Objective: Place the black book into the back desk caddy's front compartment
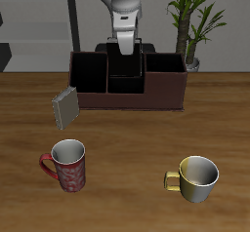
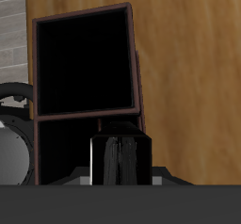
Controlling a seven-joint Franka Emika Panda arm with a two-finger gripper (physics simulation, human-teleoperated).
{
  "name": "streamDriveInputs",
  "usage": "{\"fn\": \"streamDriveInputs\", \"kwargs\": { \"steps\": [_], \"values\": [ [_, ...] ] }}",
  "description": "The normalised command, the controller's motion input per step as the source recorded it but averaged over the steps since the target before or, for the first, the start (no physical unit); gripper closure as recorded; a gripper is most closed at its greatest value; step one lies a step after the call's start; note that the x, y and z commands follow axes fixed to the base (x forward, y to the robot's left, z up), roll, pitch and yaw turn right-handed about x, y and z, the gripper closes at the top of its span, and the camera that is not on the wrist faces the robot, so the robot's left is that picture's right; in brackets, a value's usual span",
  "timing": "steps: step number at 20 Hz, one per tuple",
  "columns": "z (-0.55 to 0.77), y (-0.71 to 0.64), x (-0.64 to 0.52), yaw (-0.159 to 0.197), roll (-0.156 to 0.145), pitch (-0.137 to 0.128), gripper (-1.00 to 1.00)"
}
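Nearest the table's front edge stand two mugs, well apart from each other: a red patterned mug [image 1: 65, 166] with a pale grey inside, and a yellow mug [image 1: 196, 177] with its handle turned toward the red one. Farther back, a grey book [image 1: 66, 106] stands upright by the front left corner of the back desk caddy [image 1: 132, 99], a long maroon-brown open-top box on the wooden table [image 1: 127, 143] whose partitions split it into several dark cells. Above the caddy's middle, the white Franka arm [image 1: 125, 2] reaches straight down, and its gripper [image 1: 129, 49] hangs just over the cells, its dark fingers low against the caddy's rim. From the wrist camera, the black book [image 2: 120, 158] shows as a glossy black slab held upright between the fingers, close to the lens, with a square dark compartment [image 2: 83, 63] of the caddy open beyond it and bare wood past that. So the fingers are pinching the black book, which sits above the caddy's cells rather than resting in one; the compartment directly beneath it is in the caddy's middle. Behind the caddy a potted plant [image 1: 195, 21] rises at the table's back.
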Motion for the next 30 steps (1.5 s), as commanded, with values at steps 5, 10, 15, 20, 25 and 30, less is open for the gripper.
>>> {"fn": "streamDriveInputs", "kwargs": {
  "steps": [5,10,15,20,25,30],
  "values": [
    [-0.15,0.00,0.04,0.007,-0.005,0.013,1.00],
    [-0.14,-0.01,0.07,0.002,0.008,0.020,1.00],
    [-0.08,0.01,0.06,-0.005,0.009,0.011,1.00],
    [-0.14,0.08,0.04,-0.010,0.013,0.020,1.00],
    [-0.16,0.07,0.07,-0.016,-0.001,0.020,1.00],
    [-0.18,0.05,0.00,-0.007,0.009,0.040,1.00]
  ]
}}
